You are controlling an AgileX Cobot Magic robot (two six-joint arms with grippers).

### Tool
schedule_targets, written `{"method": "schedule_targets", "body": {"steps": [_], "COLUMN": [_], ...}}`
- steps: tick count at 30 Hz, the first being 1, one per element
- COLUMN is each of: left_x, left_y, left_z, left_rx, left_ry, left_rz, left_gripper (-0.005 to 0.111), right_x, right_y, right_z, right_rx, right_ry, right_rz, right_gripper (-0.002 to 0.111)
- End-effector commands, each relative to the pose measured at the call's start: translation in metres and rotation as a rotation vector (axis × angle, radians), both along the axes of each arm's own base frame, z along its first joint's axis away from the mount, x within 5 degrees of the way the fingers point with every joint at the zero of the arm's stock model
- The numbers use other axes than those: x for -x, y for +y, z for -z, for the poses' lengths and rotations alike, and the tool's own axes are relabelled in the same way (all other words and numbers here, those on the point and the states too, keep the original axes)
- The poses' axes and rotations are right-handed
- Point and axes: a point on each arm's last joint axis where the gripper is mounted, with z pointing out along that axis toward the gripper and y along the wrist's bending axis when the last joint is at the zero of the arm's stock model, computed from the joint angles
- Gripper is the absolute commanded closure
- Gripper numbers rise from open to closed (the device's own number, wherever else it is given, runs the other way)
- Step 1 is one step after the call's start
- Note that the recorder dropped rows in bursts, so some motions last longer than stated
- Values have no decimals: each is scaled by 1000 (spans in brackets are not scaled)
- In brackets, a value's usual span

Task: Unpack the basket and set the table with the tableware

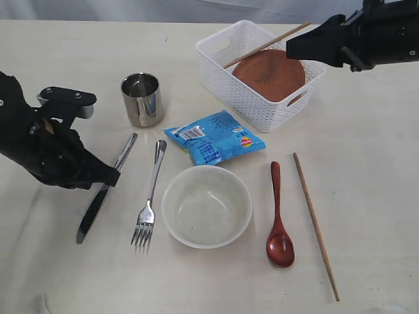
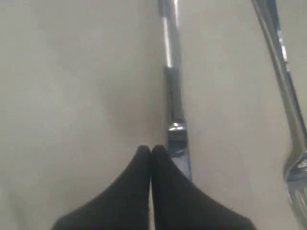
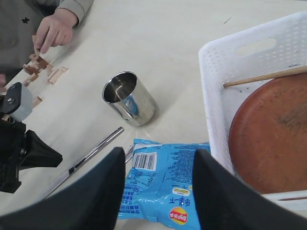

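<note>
The white basket (image 1: 230,40) stands at the back right and holds the brown plate (image 1: 268,75) and one chopstick (image 1: 267,44) leaning over its rim. On the table (image 1: 366,163) lie the knife (image 1: 98,199), fork (image 1: 150,196), steel cup (image 1: 141,98), cream bowl (image 1: 206,206), wooden spoon (image 1: 278,219) and the other chopstick (image 1: 315,226). My left gripper (image 1: 110,176) is shut and empty, its tips (image 2: 151,149) just beside the knife (image 2: 175,110). My right gripper (image 1: 294,47) hangs open above the basket's far edge; in the right wrist view its gripper (image 3: 160,160) frames the packet beside the basket (image 3: 211,96) and plate (image 3: 273,134).
A blue snack packet (image 1: 215,136) lies between cup, bowl and basket. In the right wrist view a person's hand (image 3: 55,28) handles small wooden blocks (image 3: 43,67) at the table's far side, beyond the cup (image 3: 128,98). The fork (image 2: 288,96) runs close alongside the knife.
</note>
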Motion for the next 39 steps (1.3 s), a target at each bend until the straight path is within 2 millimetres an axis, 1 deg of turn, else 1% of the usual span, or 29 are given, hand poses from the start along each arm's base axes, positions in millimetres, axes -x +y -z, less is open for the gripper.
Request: {"method": "schedule_targets", "body": {"steps": [1, 3, 5, 9, 12, 20, 26, 32, 36, 39], "left_x": [6, 8, 10, 13, 17, 19, 18, 20, 27, 30], "left_y": [11, 14, 10, -8, -14, -12, -11, -12, -30, -34], "left_z": [1, 2, 2, 2, 2, 3, 12, 16, 16, 16], "left_rx": [-132, -167, -170, -154, -157, -181, -210, -219, -219, -212], "left_ry": [42, 64, 69, 40, 49, 72, 101, 129, 115, 129], "left_rz": [-102, -120, -105, -47, -34, -66, -63, -60, 15, 8], "left_gripper": [107, 107, 107, 107, 107, 107, 107, 107, 107, 107], "right_x": [2, 2, 2, 2, 2, 3, 6, 6, 6, 6], "right_y": [0, 0, 0, 0, -1, 0, 2, 2, 2, 2], "right_z": [-2, -2, -2, -2, -2, -2, -3, -3, -3, -3], "right_rx": [-7, -5, -5, -3, 0, -6, -25, -25, -25, -26], "right_ry": [-6, -6, -6, -6, -6, -4, 6, 6, 6, 6], "right_rz": [-17, -14, -14, -15, -17, -27, -57, -57, -57, -59], "right_gripper": [65, 65, 65, 65, 65, 65, 65, 65, 65, 65]}}
